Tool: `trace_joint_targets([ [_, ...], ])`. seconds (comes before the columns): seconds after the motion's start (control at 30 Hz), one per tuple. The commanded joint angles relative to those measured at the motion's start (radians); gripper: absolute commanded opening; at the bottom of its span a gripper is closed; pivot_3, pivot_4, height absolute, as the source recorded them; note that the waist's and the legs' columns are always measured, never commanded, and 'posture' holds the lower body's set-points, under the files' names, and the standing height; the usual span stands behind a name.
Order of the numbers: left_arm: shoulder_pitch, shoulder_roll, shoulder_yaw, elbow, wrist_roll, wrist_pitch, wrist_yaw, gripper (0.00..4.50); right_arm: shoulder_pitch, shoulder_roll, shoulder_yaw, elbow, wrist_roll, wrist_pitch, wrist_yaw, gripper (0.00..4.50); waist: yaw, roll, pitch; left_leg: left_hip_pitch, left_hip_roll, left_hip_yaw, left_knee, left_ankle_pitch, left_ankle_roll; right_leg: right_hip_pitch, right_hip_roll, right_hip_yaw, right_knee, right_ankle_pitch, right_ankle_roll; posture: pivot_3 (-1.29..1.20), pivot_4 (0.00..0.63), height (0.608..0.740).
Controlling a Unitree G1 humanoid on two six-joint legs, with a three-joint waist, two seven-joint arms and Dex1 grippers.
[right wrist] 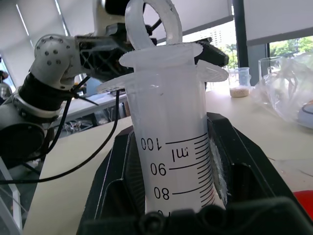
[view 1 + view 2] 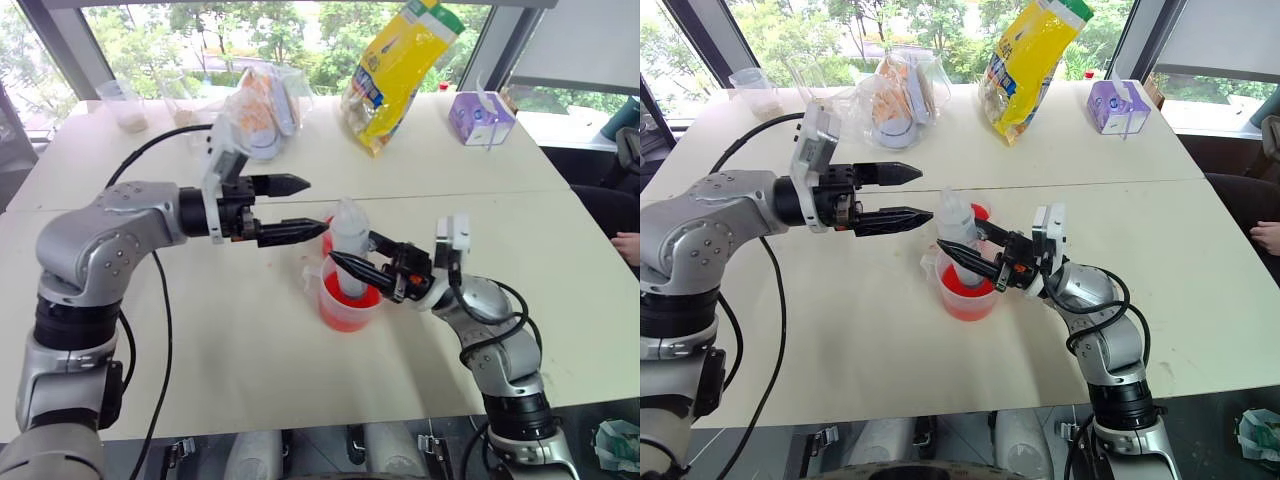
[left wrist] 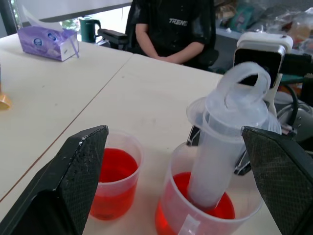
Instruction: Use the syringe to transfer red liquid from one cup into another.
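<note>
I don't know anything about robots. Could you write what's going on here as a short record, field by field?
Job: moving red liquid between cups with a syringe
Right gripper: shut on the syringe, held upright
Syringe tip: down inside the beaker, in the red liquid
Plunger: pushed in, barrel looks empty
Left gripper: open, holding nothing, level beside the syringe top
Smaller cup: beside the beaker, partly filled with red
Table: also bags and a purple tissue box at the far side
</note>
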Motion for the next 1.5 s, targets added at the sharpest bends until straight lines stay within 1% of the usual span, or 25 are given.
trace_joint_targets([
  [0.03, -0.003, -0.010, 0.021, -0.032, 0.000, -0.031, 0.004, 4.50, 0.013, -0.014, 0.021, -0.001, -0.006, -0.014, 0.008, 1.38, 0.000, 0.000, 0.000, 0.000, 0.000, 0.000, 0.000, 0.000, 0.000, 0.000, 0.000, 0.000, 0.000, 0.000, 0.000, 0.00, 0.150, 0.740],
  [0.17, -0.002, -0.029, 0.017, -0.025, 0.005, -0.048, 0.002, 4.50, 0.009, -0.041, 0.026, -0.007, 0.004, 0.005, 0.012, 1.38, 0.000, 0.000, 0.000, 0.001, 0.000, 0.000, 0.000, 0.000, 0.000, 0.001, 0.000, 0.000, 0.000, 0.000, 0.000, 0.00, 0.150, 0.740],
  [0.4, 0.036, -0.032, 0.028, -0.028, -0.014, -0.055, -0.034, 4.50, -0.009, -0.086, 0.025, -0.045, 0.052, 0.083, 0.001, 1.38, 0.000, 0.000, 0.000, 0.002, 0.000, 0.000, 0.000, 0.000, 0.000, 0.002, 0.000, 0.000, 0.000, 0.000, 0.000, 0.00, 0.150, 0.740],
  [0.53, 0.046, -0.057, 0.014, -0.023, 0.000, -0.073, -0.027, 4.50, -0.020, -0.095, 0.027, -0.063, 0.063, 0.110, -0.007, 1.38, 0.001, 0.000, 0.000, 0.002, 0.000, 0.000, 0.000, 0.000, 0.000, 0.002, 0.000, 0.000, 0.000, 0.000, 0.000, 0.00, 0.150, 0.740],
  [0.9, 0.052, -0.123, 0.021, -0.033, -0.012, -0.077, 0.031, 4.50, -0.039, -0.131, 0.024, -0.113, 0.066, 0.145, -0.018, 1.38, 0.002, 0.000, 0.000, 0.002, 0.000, 0.000, 0.000, 0.000, 0.000, 0.002, 0.000, 0.000, 0.000, 0.000, 0.000, 0.00, 0.150, 0.740],
  [1.17, 0.049, -0.159, 0.022, -0.045, -0.018, -0.075, 0.070, 4.50, -0.014, -0.123, 0.021, -0.125, 0.061, 0.143, -0.045, 1.38, 0.002, 0.000, 0.000, 0.002, 0.000, 0.000, 0.000, 0.000, 0.000, 0.002, 0.000, 0.000, 0.000, 0.000, 0.000, 0.00, 0.150, 0.740],
  [1.5, 0.046, -0.189, 0.014, -0.069, -0.058, -0.042, 0.108, 4.50, 0.018, -0.109, 0.035, -0.142, 0.057, 0.127, -0.084, 1.38, 0.002, 0.000, 0.000, 0.002, 0.000, 0.000, 0.000, 0.000, 0.000, 0.002, 0.000, 0.000, 0.000, 0.000, 0.000, 0.00, 0.150, 0.740],
])
